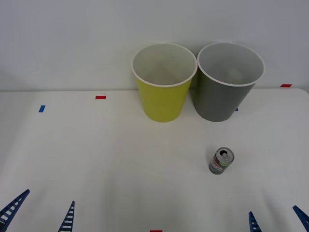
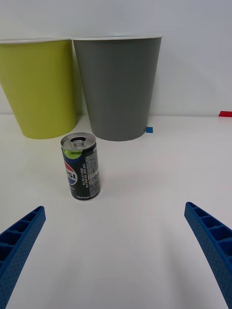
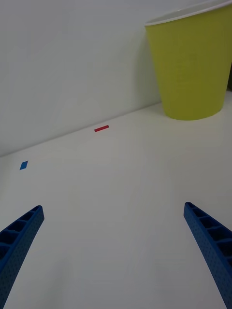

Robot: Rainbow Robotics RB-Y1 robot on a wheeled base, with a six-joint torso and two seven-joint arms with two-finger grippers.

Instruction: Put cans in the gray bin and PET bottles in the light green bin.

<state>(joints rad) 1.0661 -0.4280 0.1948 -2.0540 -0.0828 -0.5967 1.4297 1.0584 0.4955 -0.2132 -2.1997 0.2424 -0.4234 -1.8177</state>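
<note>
Yellow-green bin [image 1: 163,99], dark gray bin [image 1: 223,99], dark can [image 1: 221,161] with red-white-blue label, silver top.

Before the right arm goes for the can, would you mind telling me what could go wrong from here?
1. The can is small, stands upright and sits off-centre toward one finger of the open right gripper; a straight approach could knock it over and send it rolling.
2. The gray bin stands right beside the light green bin, so a release slightly to the left might drop the can in the wrong bin.
3. A low carry could clip the gray bin's rim and tip it.

The left gripper waits open.
</note>
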